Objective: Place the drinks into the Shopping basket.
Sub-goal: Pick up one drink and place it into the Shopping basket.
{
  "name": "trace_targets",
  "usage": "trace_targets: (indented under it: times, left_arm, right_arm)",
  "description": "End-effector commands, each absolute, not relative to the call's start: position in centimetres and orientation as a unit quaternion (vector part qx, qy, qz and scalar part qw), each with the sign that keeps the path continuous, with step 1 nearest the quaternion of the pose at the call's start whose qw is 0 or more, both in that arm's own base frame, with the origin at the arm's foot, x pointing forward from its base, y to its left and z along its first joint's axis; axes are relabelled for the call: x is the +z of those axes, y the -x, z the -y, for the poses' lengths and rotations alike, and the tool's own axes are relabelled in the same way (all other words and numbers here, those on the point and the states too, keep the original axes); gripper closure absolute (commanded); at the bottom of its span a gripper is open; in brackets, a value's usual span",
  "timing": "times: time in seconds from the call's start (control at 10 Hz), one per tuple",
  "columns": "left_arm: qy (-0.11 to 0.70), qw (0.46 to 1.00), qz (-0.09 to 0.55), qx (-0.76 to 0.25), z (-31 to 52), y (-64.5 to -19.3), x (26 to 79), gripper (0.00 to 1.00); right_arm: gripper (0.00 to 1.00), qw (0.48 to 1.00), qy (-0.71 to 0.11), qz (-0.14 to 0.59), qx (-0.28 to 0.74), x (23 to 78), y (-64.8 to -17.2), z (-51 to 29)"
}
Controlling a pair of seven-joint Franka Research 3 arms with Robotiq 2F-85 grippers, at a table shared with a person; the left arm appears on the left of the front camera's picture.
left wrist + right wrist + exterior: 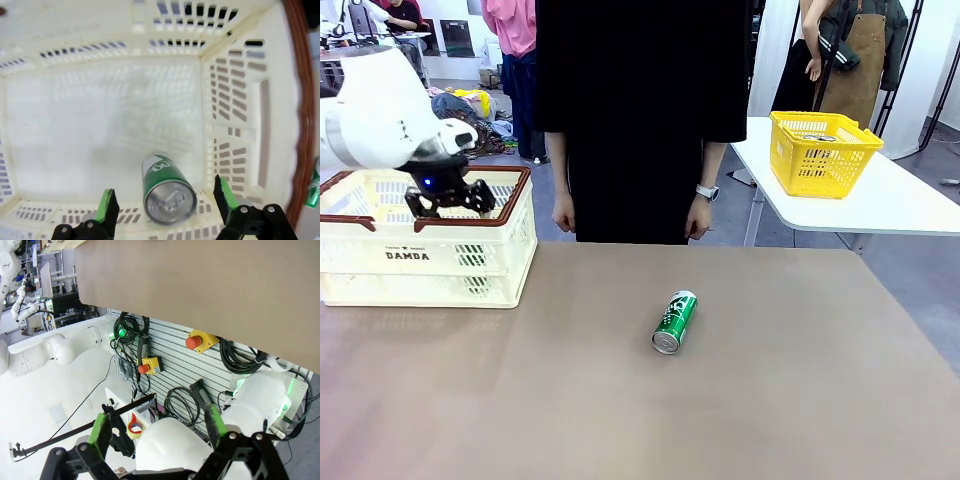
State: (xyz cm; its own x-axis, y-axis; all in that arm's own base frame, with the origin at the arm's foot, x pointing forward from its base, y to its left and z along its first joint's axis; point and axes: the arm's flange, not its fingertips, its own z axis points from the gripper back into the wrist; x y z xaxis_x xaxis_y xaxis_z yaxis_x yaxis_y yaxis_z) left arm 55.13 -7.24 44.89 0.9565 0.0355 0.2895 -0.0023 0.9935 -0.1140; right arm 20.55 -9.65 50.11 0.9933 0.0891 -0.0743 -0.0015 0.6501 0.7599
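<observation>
The left tool (pixel 450 197) hangs over the Shopping basket (pixel 380 262). The basket sits at the left end of the brown desk (pixel 620 420). The tool's 2 green fingers (pixel 107 204) are spread wide apart and hold nothing. They point down into the basket.

1 green can (pixel 161 175) stands upright on the basket floor, close to a corner. It stands below the gap between the fingers, and they do not touch it. Its silver top faces up toward the tool.

A second green can (pixel 674 322) lies on its side near the middle of the desk, well apart from the basket. Its silver end points toward the robot's side.

The right tool (pixel 157 429) is spread wide too and holds nothing. It points at the robot's metal base with black cables (pixel 235 357) and red buttons (pixel 194 342).

A person in black (pixel 640 90) stands at the far side of the desk with both arms hanging down. Behind, on a white desk (pixel 880 205), stands a small yellow basket (pixel 823 152).
</observation>
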Motion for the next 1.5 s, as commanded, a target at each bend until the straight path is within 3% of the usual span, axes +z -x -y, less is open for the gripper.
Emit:
trace_targets:
  times: [0.0, 0.2, 0.4, 0.7, 1.1, 1.2, 1.4]
  left_arm:
    - [0.069, 0.985, 0.159, 0.017, 6.6, -52.6, 49.8, 0.00]
    - [0.132, 0.978, 0.161, 0.013, 6.8, -47.6, 55.7, 0.00]
    - [0.213, 0.960, 0.176, -0.054, 8.3, -38.9, 59.9, 0.00]
    - [0.285, 0.933, 0.154, -0.160, 7.2, -28.2, 60.7, 0.00]
    - [0.531, 0.830, 0.170, -0.026, -6.7, -25.8, 52.7, 0.00]
    - [0.559, 0.811, 0.173, -0.004, -9.0, -26.4, 49.9, 0.00]
    - [0.537, 0.828, 0.158, -0.043, -8.7, -27.9, 47.9, 0.00]
  right_arm:
    - [0.00, 0.905, -0.422, -0.049, 0.031, 50.3, -20.6, 9.6]
    - [0.00, 0.905, -0.422, -0.049, 0.031, 50.3, -20.6, 9.6]
    - [0.00, 0.905, -0.422, -0.049, 0.031, 50.3, -20.6, 9.6]
    - [0.00, 0.905, -0.422, -0.049, 0.031, 50.3, -20.6, 9.6]
    - [0.00, 0.905, -0.422, -0.049, 0.031, 50.3, -20.6, 9.6]
    - [0.00, 0.905, -0.422, -0.049, 0.031, 50.3, -20.6, 9.6]
    - [0.00, 0.905, -0.422, -0.049, 0.031, 50.3, -20.6, 9.6]
